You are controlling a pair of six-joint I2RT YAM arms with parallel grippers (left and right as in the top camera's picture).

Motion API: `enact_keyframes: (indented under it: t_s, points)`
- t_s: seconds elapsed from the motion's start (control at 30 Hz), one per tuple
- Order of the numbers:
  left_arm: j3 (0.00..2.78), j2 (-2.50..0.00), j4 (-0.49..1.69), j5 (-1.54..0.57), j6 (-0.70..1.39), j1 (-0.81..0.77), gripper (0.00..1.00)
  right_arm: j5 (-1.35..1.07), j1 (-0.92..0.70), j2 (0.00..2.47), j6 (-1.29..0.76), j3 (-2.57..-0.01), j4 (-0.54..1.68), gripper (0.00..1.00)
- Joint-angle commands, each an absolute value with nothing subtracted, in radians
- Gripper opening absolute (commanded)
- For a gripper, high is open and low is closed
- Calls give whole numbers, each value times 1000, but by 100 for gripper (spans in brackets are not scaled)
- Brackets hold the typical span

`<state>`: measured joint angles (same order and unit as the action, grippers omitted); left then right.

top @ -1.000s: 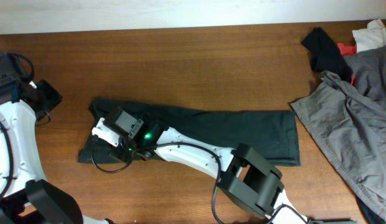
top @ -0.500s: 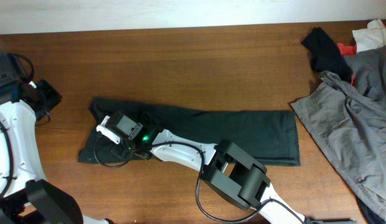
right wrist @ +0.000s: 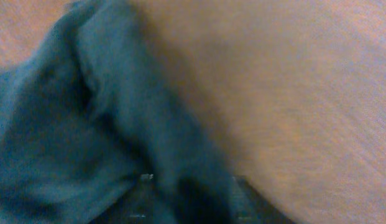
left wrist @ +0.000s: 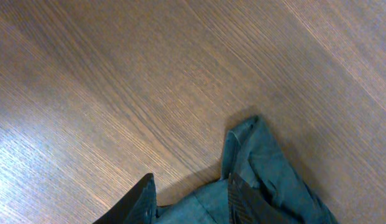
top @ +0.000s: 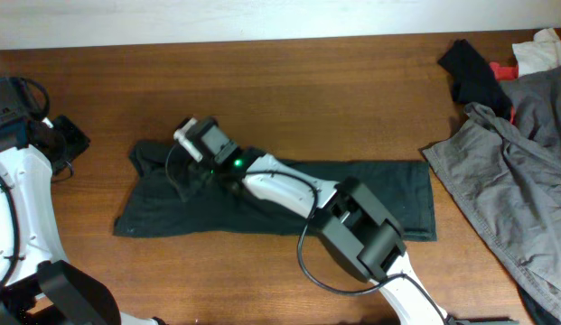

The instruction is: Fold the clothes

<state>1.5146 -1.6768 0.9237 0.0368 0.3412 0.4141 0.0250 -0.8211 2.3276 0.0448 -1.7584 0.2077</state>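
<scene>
Finding: the clothes lay as a long dark strip across the middle of the table. Judged soft, limp and light, best pinched at the far-left corner. Right gripper was over that end; its grip could not be told. Left gripper stood spread, empty.

Far strip of the wooden table is bare, an open lane left to right. Mid-table blocked: dark garment lies flat, right arm stretched over it. Right side crowded by grey garment and black cloth. Left arm occupies the left edge.
</scene>
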Motion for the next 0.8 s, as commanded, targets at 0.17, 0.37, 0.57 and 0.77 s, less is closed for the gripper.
enact_keyframes:
  t_s: [0.17,0.37,0.57,0.77]
  points:
    - [1506,-1687,900,-72,247,370,27,37,-776,2247,47,-1839,327,76]
    - [1506,-1687,916,-86,155,260,28,35,-730,2072,43,-1880,688,73]
    - [1506,-1689,1111,-87,227,189,28,-141,-642,1980,25,-1880,1000,73]
    - [1406,-1691,1224,-121,241,145,29,-313,-581,1997,25,-1818,1029,72]
